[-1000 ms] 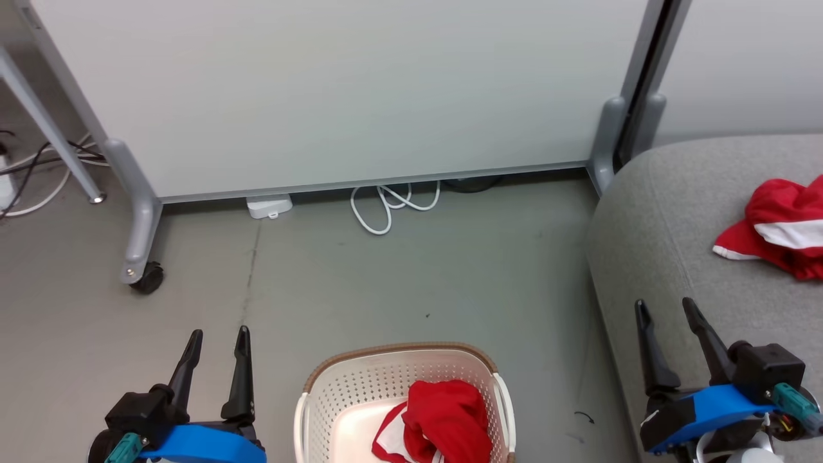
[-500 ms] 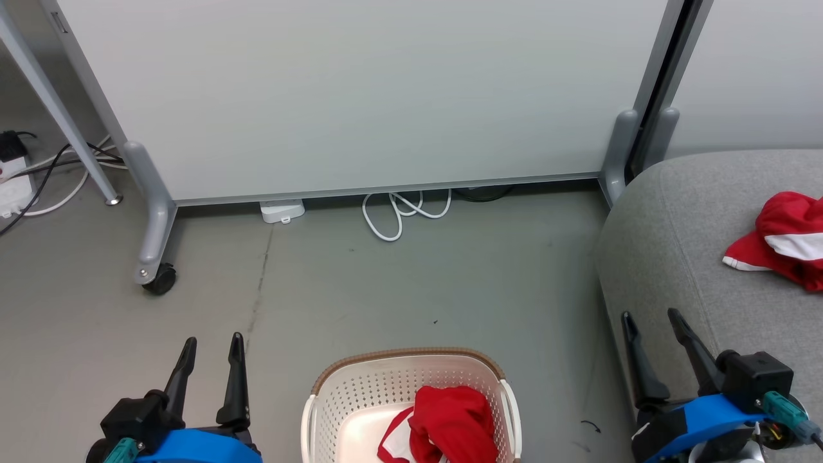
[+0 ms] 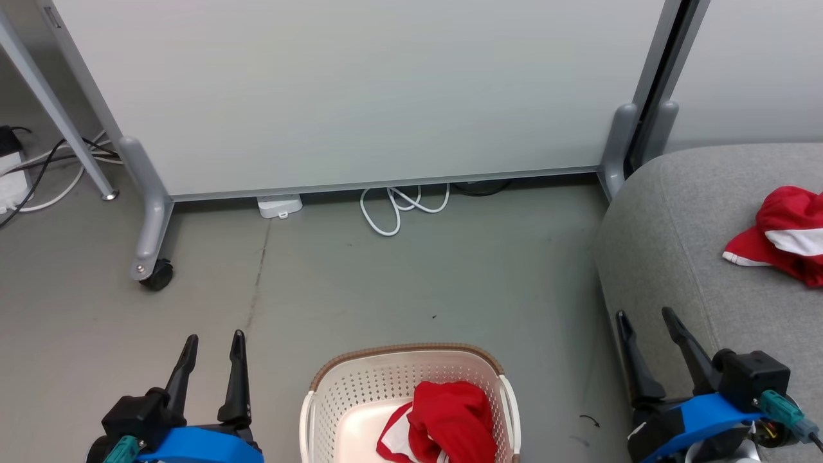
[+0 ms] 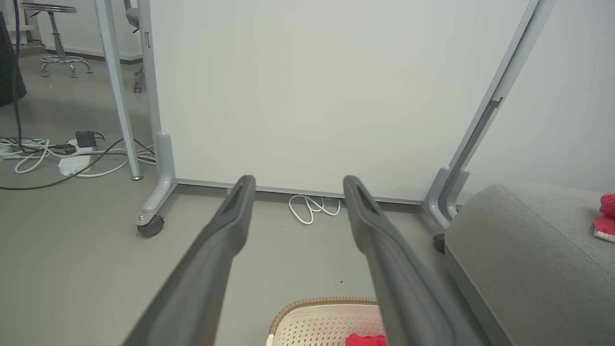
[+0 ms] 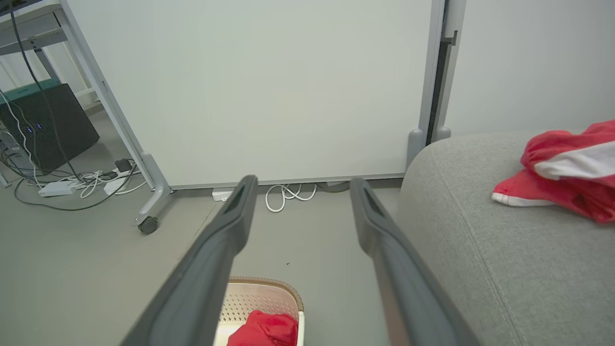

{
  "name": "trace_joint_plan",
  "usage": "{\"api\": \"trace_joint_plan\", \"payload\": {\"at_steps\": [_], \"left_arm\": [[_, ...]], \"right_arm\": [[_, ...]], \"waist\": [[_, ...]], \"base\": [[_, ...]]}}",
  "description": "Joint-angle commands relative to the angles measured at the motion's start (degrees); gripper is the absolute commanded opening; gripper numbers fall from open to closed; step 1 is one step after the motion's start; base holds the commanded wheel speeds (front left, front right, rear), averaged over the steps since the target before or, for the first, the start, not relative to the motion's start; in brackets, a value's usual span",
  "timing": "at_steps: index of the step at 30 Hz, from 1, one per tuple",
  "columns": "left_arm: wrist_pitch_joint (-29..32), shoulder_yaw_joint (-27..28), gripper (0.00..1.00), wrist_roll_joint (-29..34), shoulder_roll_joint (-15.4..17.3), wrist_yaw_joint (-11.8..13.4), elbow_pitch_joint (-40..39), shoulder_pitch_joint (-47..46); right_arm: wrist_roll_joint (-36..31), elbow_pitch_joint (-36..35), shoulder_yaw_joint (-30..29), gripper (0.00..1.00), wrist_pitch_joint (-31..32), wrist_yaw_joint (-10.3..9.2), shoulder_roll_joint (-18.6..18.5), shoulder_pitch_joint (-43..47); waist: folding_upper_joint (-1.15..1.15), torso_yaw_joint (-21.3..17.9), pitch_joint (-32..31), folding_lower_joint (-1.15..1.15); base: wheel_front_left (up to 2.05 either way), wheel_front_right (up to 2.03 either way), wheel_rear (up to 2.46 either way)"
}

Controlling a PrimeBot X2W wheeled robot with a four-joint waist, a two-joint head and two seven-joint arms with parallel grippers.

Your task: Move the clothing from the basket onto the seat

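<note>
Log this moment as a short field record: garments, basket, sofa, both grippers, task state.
basket garment: red, bunched inside basket
sofa garment: red with white band, lying on sofa
left gripper: open, holding nothing, left of basket
right gripper: open, holding nothing, near sofa's edge
task state: one garment on sofa, one not yet moved

Perforated plastic basket (image 3: pixel 360 392) — woven-look rim
</note>
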Motion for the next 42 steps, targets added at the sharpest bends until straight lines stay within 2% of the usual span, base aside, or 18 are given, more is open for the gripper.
{"api": "trace_joint_plan", "payload": {"at_steps": [1,11,23,32,42], "left_arm": [[-0.26,-0.07,1.00,0.22,0.21,-0.07,-0.16,-0.92],[-0.26,-1.84,1.00,-0.07,-0.97,-0.07,0.27,-3.47],[-0.22,-10.79,1.00,-2.54,-2.67,-0.07,10.00,-13.04],[-0.21,-18.26,1.00,-3.13,-1.70,-0.06,17.79,-23.58],[-0.22,-25.11,1.00,-5.52,0.68,-0.06,27.21,-32.62]], "right_arm": [[0.33,-0.39,0.12,1.00,-0.33,0.03,0.00,-0.02],[-0.85,-1.87,0.98,1.00,0.13,0.03,0.00,-2.09],[-2.17,-5.85,2.92,1.00,1.00,0.03,0.00,-7.21],[-1.94,-8.35,3.86,1.00,0.15,0.03,0.01,-11.05],[-0.60,-8.28,6.03,1.00,-2.95,0.03,0.02,-14.25]], "waist": [[0.00,-0.07,0.37,-0.01],[0.00,-1.48,5.46,-0.01],[0.00,-5.43,18.27,-0.01],[0.00,-8.89,30.16,-0.01],[0.00,-12.94,40.07,-0.01]], "base": [[0.00,0.00,0.00],[0.00,0.00,0.00],[0.00,0.00,0.00],[0.00,0.00,0.00],[0.00,0.00,0.00]]}}
